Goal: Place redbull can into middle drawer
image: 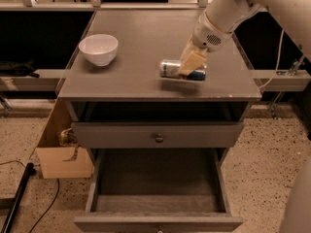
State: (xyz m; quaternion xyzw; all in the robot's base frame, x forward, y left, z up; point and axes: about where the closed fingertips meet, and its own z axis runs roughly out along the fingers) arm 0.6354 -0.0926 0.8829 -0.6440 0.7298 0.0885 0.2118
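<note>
The redbull can is held on its side just above the grey cabinet's top, right of centre, near the front edge. My gripper is down on the can's middle and covers part of it; the arm reaches in from the upper right. The middle drawer is the lowest one seen. It is pulled wide open below the cabinet front and nothing lies in it.
A white bowl stands on the cabinet top at the left. The like knobbed drawer above the open one is closed. A cardboard box sits on the floor left of the cabinet, with a cable beside it.
</note>
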